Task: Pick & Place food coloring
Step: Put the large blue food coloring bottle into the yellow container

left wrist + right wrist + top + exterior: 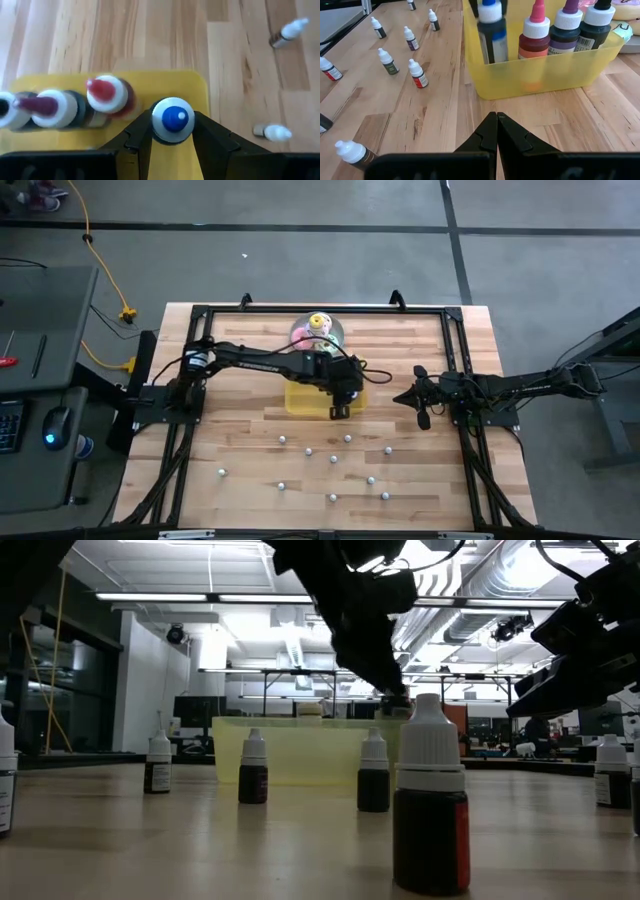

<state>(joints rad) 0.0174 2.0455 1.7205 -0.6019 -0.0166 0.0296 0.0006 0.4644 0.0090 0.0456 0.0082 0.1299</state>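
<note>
Three bottles (105, 95) are placed in the tray (545, 75), a fourth (172, 118) is gripped by the left tool (172, 132) above it, the right tool (496, 132) is closed empty, and many bottles (332, 455) are left on the bench (240, 430).

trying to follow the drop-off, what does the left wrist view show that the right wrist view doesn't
Only the left wrist view: the blue-tipped bottle from above, clamped between the left gripper's fingers over the yellow tray.

Only the right wrist view: the right gripper with fingers closed and empty, low over the table, and nine loose bottles standing.

Both: the tray, the red-tipped bottle in it.
</note>
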